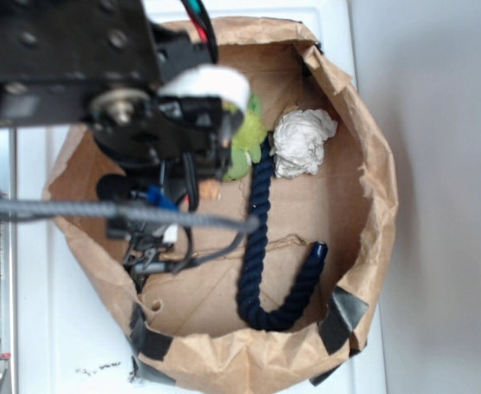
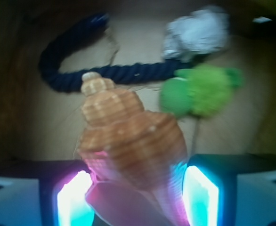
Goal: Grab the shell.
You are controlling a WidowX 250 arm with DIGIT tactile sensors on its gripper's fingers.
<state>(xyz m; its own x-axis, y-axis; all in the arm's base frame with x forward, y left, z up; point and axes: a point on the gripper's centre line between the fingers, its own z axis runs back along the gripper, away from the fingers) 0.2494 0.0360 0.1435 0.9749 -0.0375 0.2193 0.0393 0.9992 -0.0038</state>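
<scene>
The shell [image 2: 128, 136], orange-tan with ridged whorls and a knobbly tip pointing away, fills the wrist view's centre. It sits between the two glowing pads [image 2: 74, 202], touching both, so my gripper [image 2: 137, 197] is shut on it. In the exterior view only a small orange bit of the shell [image 1: 211, 191] shows below the black gripper [image 1: 203, 176], which reaches down into the paper bag. The rest of the shell is hidden by the arm.
A dark blue rope [image 1: 261, 246] curves across the floor of the brown paper bag [image 1: 372, 197]. A crumpled white paper ball [image 1: 302, 141] and a fuzzy green plush toy [image 1: 247, 139] lie at the far side. The bag walls rise all round.
</scene>
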